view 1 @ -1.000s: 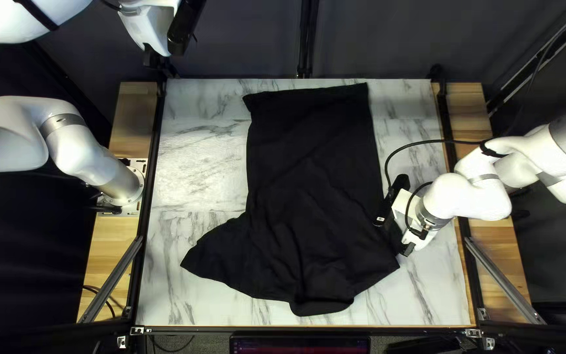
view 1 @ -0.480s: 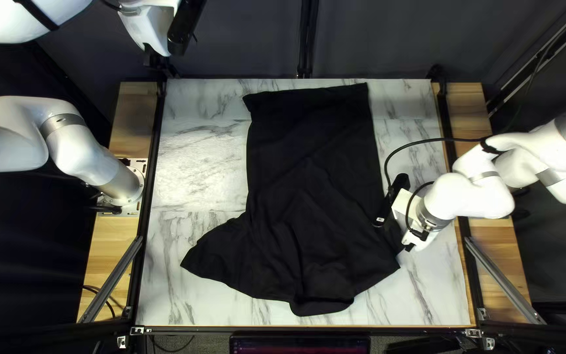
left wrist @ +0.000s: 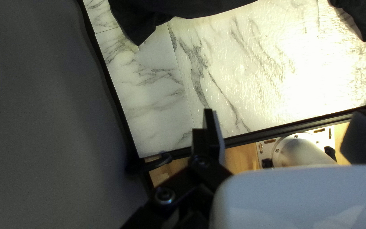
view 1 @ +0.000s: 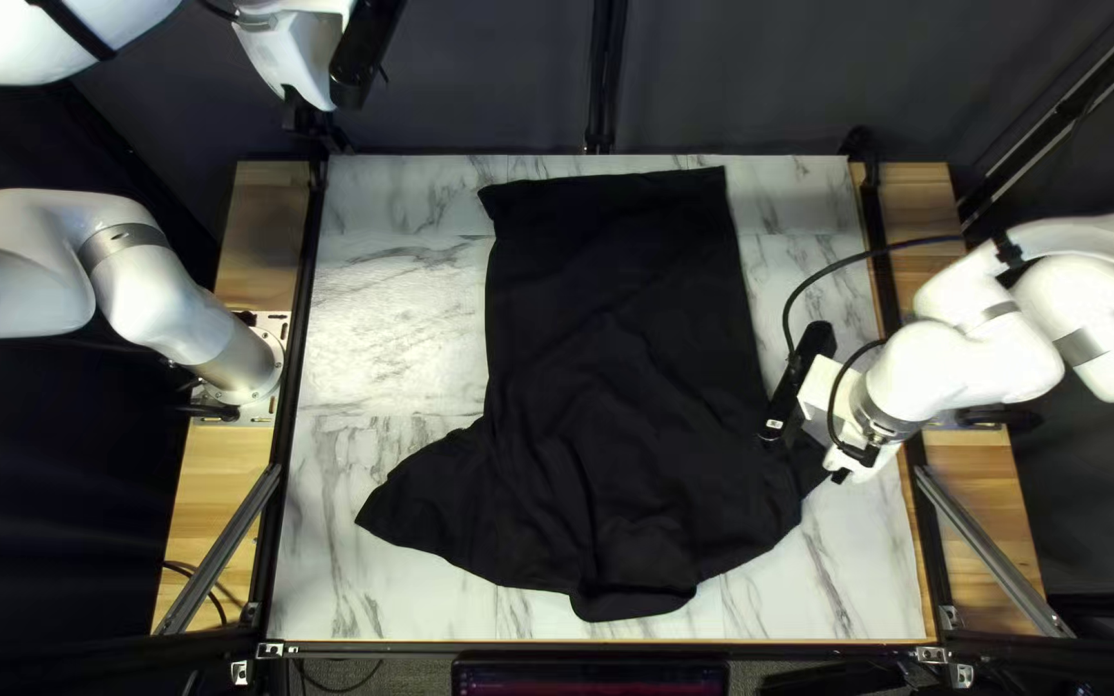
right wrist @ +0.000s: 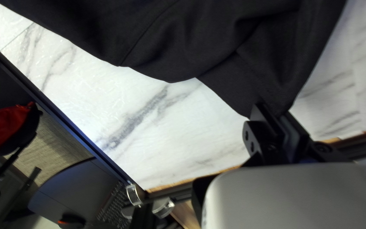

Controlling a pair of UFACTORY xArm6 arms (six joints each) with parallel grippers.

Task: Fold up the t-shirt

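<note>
Top left view: a black t-shirt (view 1: 615, 387) lies lengthwise down the middle of the marble bench (view 1: 393, 329), straight hem toward the far edge, collar (view 1: 630, 601) toward the near edge.
Body of the shirt: mostly flat, with soft wrinkles in the half nearer the collar.
Spread sleeve (view 1: 422, 507): fanned out on the marble at the left of the top left view, pointing toward the bench's near left corner.
Gripped sleeve (view 1: 794, 478): drawn out toward the bench's right edge, its tip ending at the right tool.
Right tool (right wrist: 276, 113): clenched on the hemmed edge of the gripped sleeve. In the right wrist view the black cloth runs out from between the two fingers and drapes ahead over the marble.
Right arm (view 1: 963, 367): reaches in from the right edge, wrist bent low over the bench beside the shirt.
Left tool (left wrist: 283, 114): released, fingers wide apart with nothing between them, held high over the bench's far left corner.
Left wrist view: bare marble lies under the tool, the shirt's cloth is well ahead of it, and the left arm's base (left wrist: 297, 154) stands on the wooden side strip (left wrist: 240, 157).
Surroundings: a dark curtain (view 1: 760, 68) hangs behind the far edge, and a red object (right wrist: 5, 130) shows beyond the bench's edge in the right wrist view.
</note>
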